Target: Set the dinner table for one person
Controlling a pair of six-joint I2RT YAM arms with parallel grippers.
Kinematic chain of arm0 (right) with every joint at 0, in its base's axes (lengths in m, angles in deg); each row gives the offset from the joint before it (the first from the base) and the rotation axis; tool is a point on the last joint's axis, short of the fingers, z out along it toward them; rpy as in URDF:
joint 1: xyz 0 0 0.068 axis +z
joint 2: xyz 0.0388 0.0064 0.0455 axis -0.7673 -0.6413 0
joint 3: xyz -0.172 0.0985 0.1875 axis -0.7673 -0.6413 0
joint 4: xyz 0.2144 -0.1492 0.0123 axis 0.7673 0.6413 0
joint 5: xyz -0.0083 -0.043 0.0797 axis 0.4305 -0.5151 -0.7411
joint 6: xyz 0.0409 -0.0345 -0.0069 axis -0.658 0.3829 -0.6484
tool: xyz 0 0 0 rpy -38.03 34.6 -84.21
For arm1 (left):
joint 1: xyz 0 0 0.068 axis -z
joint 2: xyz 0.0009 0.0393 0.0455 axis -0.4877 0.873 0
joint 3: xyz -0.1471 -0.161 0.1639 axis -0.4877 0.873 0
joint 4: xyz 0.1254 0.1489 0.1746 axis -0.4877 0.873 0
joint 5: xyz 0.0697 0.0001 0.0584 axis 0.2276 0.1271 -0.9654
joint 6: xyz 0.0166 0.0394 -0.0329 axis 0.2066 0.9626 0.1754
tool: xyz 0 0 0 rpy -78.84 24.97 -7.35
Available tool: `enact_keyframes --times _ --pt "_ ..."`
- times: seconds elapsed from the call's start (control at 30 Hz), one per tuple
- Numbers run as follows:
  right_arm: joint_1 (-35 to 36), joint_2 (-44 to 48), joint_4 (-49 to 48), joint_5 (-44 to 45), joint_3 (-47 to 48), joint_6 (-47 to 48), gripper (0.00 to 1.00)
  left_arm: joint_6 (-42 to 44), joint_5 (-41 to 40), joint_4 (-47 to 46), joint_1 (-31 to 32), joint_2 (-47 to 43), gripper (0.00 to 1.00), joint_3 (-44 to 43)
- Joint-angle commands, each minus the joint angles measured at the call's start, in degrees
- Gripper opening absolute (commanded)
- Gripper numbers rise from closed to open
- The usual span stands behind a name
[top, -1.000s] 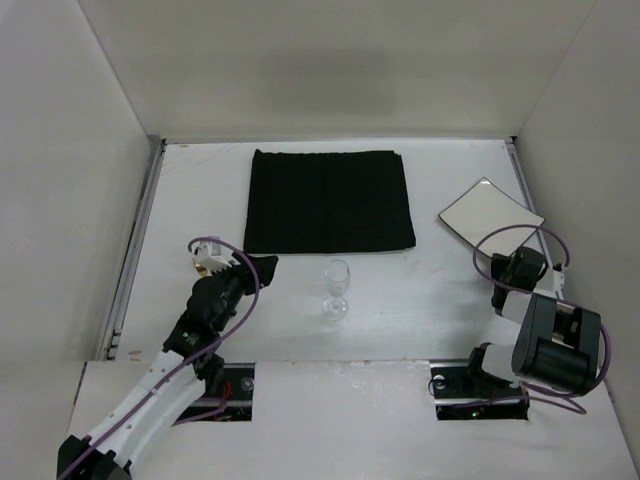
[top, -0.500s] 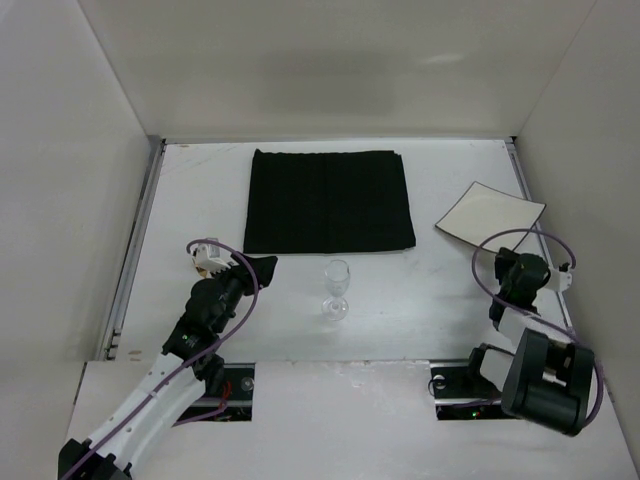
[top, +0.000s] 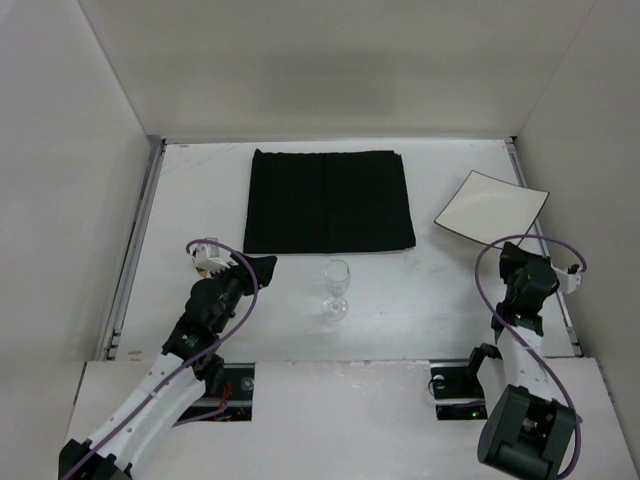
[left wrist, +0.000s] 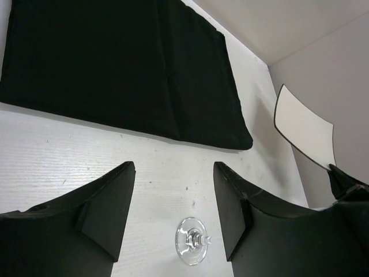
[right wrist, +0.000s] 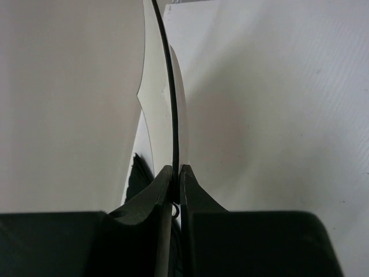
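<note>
- Now we are pinching the plate [right wrist: 164, 86] in the right gripper [right wrist: 176, 173], fingers closed on its thin near rim; it seems tilted above the table's [top: 200, 190] right side.
- Our left gripper [left wrist: 173, 179] is hanging open and empty near the glass [left wrist: 192, 248].
- We are judging the plate stiff, slick and breakable, and an edge grip is risking swing.
- We are treating the table, spreading white beneath the mat [top: 328, 200] and both arms, as rigid and fixed, with nothing to grasp.

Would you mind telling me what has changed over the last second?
The right gripper, shut on the plate's edge, has carried the plate slightly farther away and to the right, and its arm's elbow swung back toward the near edge. The left gripper, glass and placemat stayed put.
</note>
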Motion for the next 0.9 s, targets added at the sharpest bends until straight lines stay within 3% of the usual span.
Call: enact_keyframes --times 0.0,0.13,0.37,0.6,0.87 --pt "-0.6 3.8 -13.6 -3.5 6.6 -6.7 0.00 0.6 0.4 -2.0 -0.4 -0.8 0.54 0.4" --pt "1.9 4.2 -13.6 -3.6 9.5 -7.3 0.00 0.6 0.3 -2.0 -0.4 -0.8 0.54 0.4" --pt "15.0 -4.1 -21.8 0.7 13.7 -9.2 0.00 0.6 0.1 -2.0 -0.6 -1.0 0.54 0.5" --pt "27.2 -17.5 -32.7 6.3 18.1 -11.0 0.00 0.7 -0.2 -1.8 -0.7 -1.0 0.54 0.5" --pt "37.2 -41.6 -52.5 9.4 25.6 -19.7 0.00 0.9 -0.7 -1.1 -1.0 -1.3 0.54 0.4"
